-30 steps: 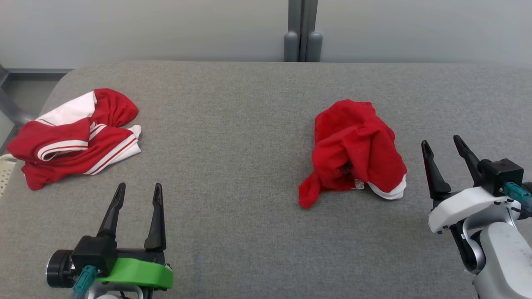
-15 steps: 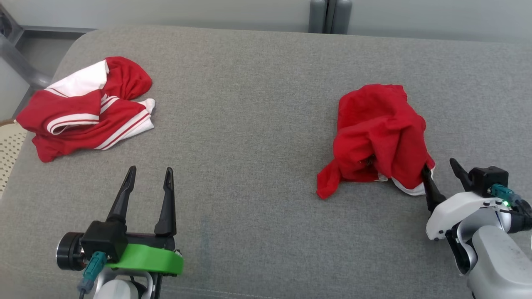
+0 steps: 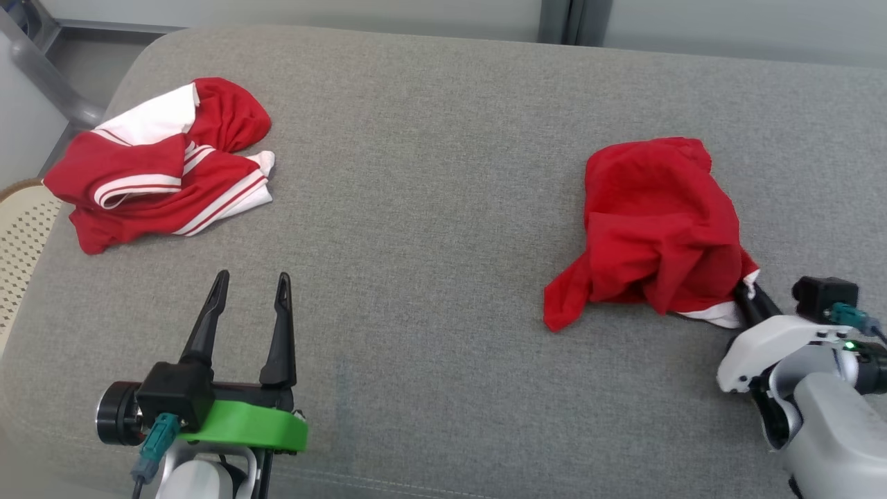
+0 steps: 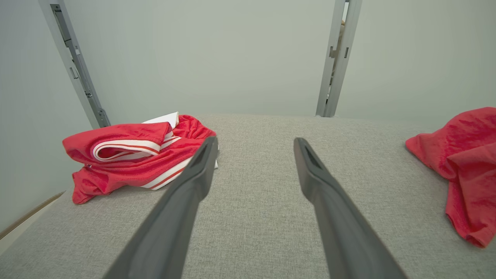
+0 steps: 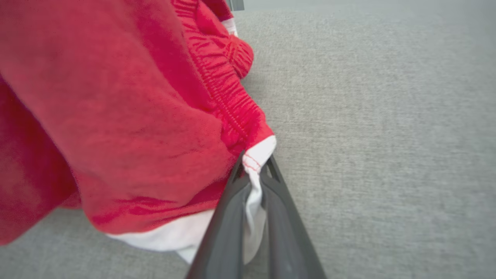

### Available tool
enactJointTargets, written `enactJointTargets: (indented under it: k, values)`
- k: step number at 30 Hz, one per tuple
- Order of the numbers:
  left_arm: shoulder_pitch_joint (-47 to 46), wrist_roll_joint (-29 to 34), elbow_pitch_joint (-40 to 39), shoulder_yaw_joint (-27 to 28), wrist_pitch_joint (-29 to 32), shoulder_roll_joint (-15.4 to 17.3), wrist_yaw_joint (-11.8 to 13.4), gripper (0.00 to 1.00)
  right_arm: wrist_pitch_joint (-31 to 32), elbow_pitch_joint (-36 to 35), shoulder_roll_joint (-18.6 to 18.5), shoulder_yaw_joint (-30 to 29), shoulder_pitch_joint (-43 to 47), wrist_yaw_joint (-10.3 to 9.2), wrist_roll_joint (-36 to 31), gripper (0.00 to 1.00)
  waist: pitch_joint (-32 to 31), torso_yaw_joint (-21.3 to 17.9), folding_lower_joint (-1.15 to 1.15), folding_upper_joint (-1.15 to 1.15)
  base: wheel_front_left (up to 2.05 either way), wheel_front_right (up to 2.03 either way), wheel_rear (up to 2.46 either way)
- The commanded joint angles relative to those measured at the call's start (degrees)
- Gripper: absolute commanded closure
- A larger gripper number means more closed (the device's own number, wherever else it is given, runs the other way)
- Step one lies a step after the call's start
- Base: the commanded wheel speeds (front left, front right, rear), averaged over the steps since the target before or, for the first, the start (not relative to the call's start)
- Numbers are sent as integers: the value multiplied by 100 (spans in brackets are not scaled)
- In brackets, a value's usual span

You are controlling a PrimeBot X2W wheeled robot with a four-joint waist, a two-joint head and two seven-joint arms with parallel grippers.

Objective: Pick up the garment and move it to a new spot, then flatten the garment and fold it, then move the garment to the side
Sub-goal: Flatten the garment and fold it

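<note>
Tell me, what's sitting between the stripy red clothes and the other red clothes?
Nothing. The head view shows bare grey fabric surface between the striped red-and-white garment and the red garment that the right gripper pinches.

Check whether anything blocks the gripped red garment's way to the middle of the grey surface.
Nothing visible does. The right gripper is shut on the white hem of the red garment; the grey surface toward the middle is bare, the striped garment far off left.

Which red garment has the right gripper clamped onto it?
The plain red crumpled garment on the right: the right gripper pinches its white hem. The red-and-white striped garment lies apart, far left.
</note>
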Motion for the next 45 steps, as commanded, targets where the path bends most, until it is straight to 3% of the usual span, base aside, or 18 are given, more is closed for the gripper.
enactJointTargets:
  k: [1,8,14,17,25,30,37,38,39,45]
  values:
    - [48,80,8,35,-3,-5,31,0,3,-89,-157,-181,12,-12,54,100,-58,-50,0,0,0,0,0]
    - [120,49,38,35,-3,-12,-10,0,1,-814,-460,-697,69,-11,-168,100,-271,-144,0,0,0,0,0]
    - [155,51,112,-1,-3,-16,-48,0,1,-1616,-292,-537,-39,-10,-373,100,-440,-139,0,0,0,0,0]
    - [186,48,134,-9,-3,-17,-58,0,1,-1952,-108,-206,-38,-10,-406,100,-522,-90,0,0,0,0,0]
    - [317,45,146,33,-3,-19,-102,0,15,-2557,617,1370,212,-9,-219,100,-687,208,0,0,0,0,0]
    - [326,25,144,12,-3,-22,-105,0,33,-2452,896,2115,389,-10,-134,100,-660,354,0,0,0,0,0]
    - [199,0,143,-54,-3,-26,-81,0,14,-1780,1065,3059,405,-9,-30,99,-520,486,0,0,0,0,0]
    - [182,-11,146,-64,-3,-26,-68,0,9,-1686,1076,3171,357,-9,-16,64,-502,492,0,0,0,0,0]
    - [170,-17,149,-74,-3,-27,-64,0,5,-1632,1080,3249,324,-9,24,0,-490,492,0,0,0,0,0]
    - [197,-60,118,-42,-3,-28,-1,0,-6,-1802,1084,3118,37,-10,121,0,-464,358,0,0,0,0,0]
